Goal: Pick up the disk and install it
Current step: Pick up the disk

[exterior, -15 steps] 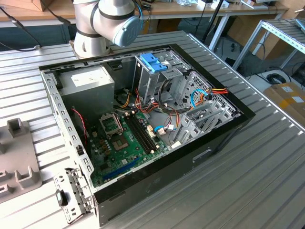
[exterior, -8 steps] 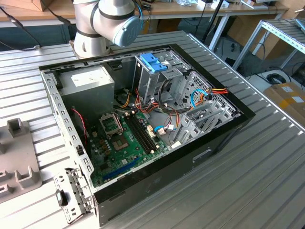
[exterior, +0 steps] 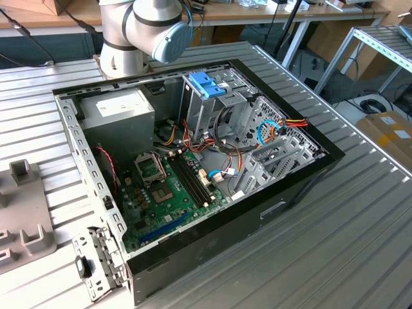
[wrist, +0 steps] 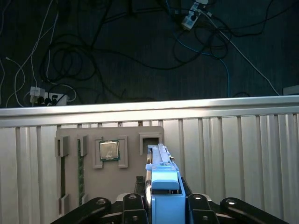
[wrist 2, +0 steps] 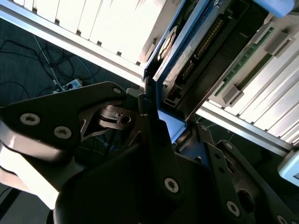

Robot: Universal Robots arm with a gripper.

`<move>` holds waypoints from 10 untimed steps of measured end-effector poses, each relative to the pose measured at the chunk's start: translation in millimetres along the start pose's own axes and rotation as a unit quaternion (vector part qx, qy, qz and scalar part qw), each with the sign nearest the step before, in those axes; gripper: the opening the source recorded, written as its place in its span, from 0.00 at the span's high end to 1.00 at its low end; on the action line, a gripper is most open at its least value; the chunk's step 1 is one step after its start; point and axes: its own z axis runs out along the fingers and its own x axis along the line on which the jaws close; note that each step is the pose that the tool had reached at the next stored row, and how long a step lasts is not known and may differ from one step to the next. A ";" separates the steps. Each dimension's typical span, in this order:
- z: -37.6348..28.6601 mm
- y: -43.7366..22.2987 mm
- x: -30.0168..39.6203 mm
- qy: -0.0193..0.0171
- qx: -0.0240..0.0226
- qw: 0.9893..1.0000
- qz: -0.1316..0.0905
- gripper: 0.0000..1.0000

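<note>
The disk (wrist: 160, 161) stands edge-on in its blue carrier frame between the black fingers of my gripper (wrist: 163, 199), which is shut on it. It hangs above a grey parts tray (wrist: 70, 186) on the ribbed table, in line with an empty slot (wrist: 150, 142) of that tray. In the second wrist view the disk (wrist 2: 189, 53) shows its grey metal side and its connector edge, with the gripper (wrist 2: 170, 133) clamped on the blue frame. The open computer case (exterior: 193, 161) lies in the exterior view, with a metal drive cage (exterior: 209, 106) topped by a blue handle.
The tray carries a processor chip (wrist: 108, 150) and two memory sticks (wrist: 80, 170). Inside the case are a grey power-supply box (exterior: 119, 109), a green motherboard (exterior: 170, 187) and loose cables (exterior: 270, 132). The arm's base (exterior: 138, 32) stands behind the case. Cables lie on the floor (wrist: 117, 56) beyond the table's edge.
</note>
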 end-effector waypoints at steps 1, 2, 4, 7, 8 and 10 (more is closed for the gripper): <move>-0.5 0.0 0.0 0.000 0.000 1.000 0.000 0.63; -1.0 0.0 0.0 0.000 0.000 1.000 0.000 0.63; -1.8 0.1 -0.1 0.000 0.000 1.000 0.000 0.63; -3.2 0.1 -0.1 0.000 0.000 1.000 0.000 0.63; -3.6 0.1 -0.1 0.000 0.000 1.000 0.000 0.63; -5.0 0.2 -0.1 0.000 0.000 1.000 0.000 0.63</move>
